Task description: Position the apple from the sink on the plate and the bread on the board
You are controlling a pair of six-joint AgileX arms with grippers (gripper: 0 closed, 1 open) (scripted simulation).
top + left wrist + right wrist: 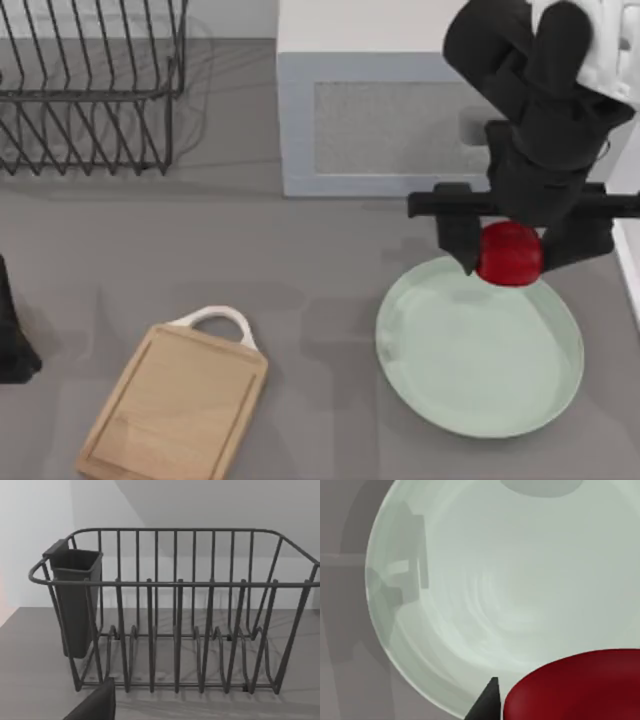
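Your right gripper [510, 252], clamped on the apple [510, 254], hangs over the plate's [480, 400] far rim. The plate's middle lies nearer to you. Left jaws: cannot tell.

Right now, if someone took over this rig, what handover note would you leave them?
Right gripper: shut on the apple, held over the far rim of the plate.
Left arm: parked at the table's left edge, facing the dish rack.
Board: bare, front left of the table.
Done: apple picked up and brought to the plate.
Left: release the apple on the plate, then find the bread and set it on the board.
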